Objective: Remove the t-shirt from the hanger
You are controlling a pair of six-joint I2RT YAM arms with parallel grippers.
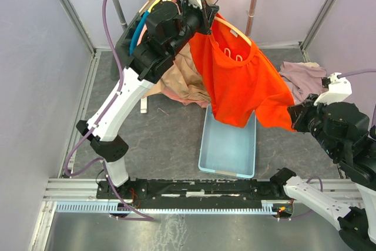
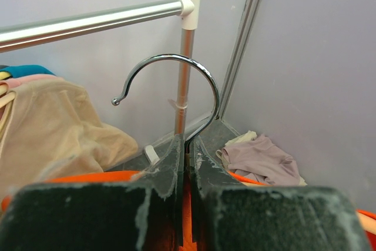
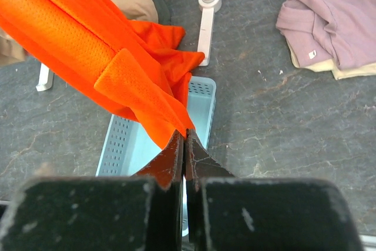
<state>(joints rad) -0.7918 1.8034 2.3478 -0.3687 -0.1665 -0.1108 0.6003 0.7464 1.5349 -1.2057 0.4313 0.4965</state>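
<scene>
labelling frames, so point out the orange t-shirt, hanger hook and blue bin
orange t-shirt [image 1: 235, 80]: top view, chest area
hanger hook [image 2: 170, 57]: left wrist view, top of curve
blue bin [image 1: 226, 145]: top view, bare floor

hanger [image 1: 235, 32]: mostly under t-shirt [image 1: 241, 80] | bin [image 1: 229, 152]: far end covered | right arm [image 1: 346, 136]: cut by frame edge

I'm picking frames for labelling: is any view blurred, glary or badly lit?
Top external: even soft light, orange t-shirt sharp, no harsh shadows. Left wrist: hanger hook sharp with bright glints on the chrome; left hand slightly soft up close. Right wrist: blue bin and floor sharp, right hand slightly soft.
</scene>
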